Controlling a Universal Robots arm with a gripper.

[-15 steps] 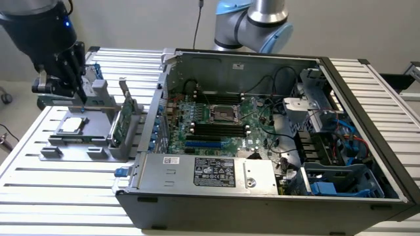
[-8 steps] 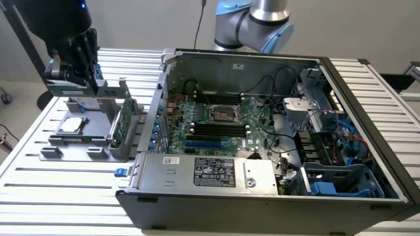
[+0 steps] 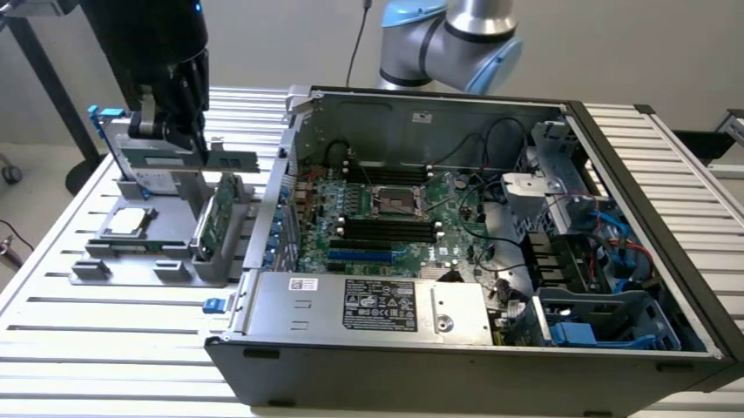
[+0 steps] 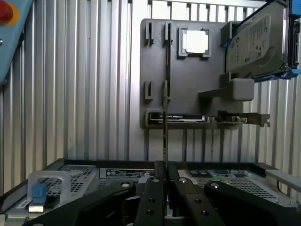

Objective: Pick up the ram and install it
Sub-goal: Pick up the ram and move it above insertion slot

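Jaws nearly shut, pinching the ram (image 4: 165, 141) by its thin edge. Judged risk: narrow hold lets it tilt or slip, jamming at the black slots (image 3: 384, 228).

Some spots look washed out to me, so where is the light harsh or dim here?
Exterior view: the nearest slats of the table glare white, and the computer case is shaded inside. Wrist view: the square processor chip is bleached by reflection, while the end effector is a dark silhouette.
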